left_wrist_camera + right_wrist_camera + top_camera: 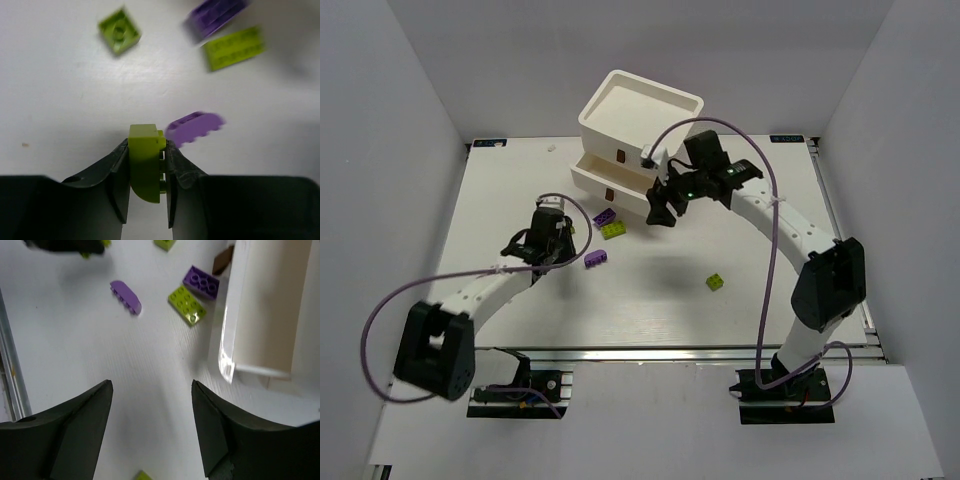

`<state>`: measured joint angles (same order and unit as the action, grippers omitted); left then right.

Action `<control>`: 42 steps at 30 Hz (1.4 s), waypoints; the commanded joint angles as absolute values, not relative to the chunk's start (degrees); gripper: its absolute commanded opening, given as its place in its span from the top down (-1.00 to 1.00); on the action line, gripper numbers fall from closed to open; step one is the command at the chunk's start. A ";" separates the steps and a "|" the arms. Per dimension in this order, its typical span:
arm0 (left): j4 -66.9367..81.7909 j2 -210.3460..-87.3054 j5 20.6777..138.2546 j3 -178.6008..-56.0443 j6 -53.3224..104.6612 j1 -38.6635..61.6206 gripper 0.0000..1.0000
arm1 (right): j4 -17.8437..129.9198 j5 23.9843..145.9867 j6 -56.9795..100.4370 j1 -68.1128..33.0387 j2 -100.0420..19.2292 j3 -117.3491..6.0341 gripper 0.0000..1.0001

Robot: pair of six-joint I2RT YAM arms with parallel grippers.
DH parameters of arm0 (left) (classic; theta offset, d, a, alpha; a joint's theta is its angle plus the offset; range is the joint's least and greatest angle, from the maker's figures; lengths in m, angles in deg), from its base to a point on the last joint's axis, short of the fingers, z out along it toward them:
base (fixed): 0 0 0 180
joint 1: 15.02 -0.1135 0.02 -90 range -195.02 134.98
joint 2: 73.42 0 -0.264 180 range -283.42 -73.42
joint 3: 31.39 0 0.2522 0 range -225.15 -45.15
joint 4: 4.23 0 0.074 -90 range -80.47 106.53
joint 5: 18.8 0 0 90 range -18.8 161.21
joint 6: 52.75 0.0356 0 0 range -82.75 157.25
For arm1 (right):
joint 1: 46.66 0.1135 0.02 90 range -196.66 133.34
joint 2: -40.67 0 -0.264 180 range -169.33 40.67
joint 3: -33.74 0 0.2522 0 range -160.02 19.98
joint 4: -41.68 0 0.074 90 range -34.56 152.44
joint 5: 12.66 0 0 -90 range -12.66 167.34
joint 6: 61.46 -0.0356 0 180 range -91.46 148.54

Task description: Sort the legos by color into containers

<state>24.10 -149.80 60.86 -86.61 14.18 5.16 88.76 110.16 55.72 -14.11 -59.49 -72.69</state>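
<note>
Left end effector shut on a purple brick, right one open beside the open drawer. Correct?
No. The left end effector is shut on a lime brick, not a purple one; the left wrist view shows it. The right end effector is open beside the open drawer.

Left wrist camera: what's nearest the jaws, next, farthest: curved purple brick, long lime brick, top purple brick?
From the left gripper and its held lime brick:
1. Curved purple brick, just right.
2. Long lime brick, upper right.
3. Top purple brick, top edge.

Top view looks down on the white table (650, 300) from behind. Close wrist views share a curved purple brick (195, 127)
</note>
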 commanded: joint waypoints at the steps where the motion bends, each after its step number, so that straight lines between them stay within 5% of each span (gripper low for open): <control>1: 21.76 -137.79 66.70 -92.07 16.94 5.55 0.93 | 90.42 109.25 55.00 -17.29 -53.29 -68.03 -0.40; 8: 12.27 -148.62 73.58 -104.73 9.93 4.84 0.95 | 88.76 106.71 54.39 -20.21 -49.77 -59.92 -0.33; 22: 7.16 -170.17 64.09 -124.60 -15.83 4.84 0.94 | 86.82 105.12 52.89 -22.93 -45.55 -54.91 -0.32; 29: 9.18 -171.51 65.76 -125.75 -18.38 4.84 -0.03 | 88.84 102.57 54.12 -23.55 -46.34 -53.59 -0.69; 32: 9.18 -170.63 66.20 -123.82 -18.91 4.84 -0.22 | 89.19 101.78 54.64 -23.99 -46.86 -52.97 -0.73; 40: 8.74 -170.63 67.25 -123.29 -19.44 4.84 -0.26 | 90.86 98.80 55.08 -24.69 -48.62 -53.24 -0.73; 42: 7.87 -169.66 67.34 -123.99 -18.30 4.84 0.00 | 91.56 96.25 56.49 -24.95 -49.24 -52.36 -0.72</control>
<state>9.28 -172.36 66.36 -123.37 -18.96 4.99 89.90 99.45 54.74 -24.47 -48.36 -52.97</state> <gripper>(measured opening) 0.532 0.861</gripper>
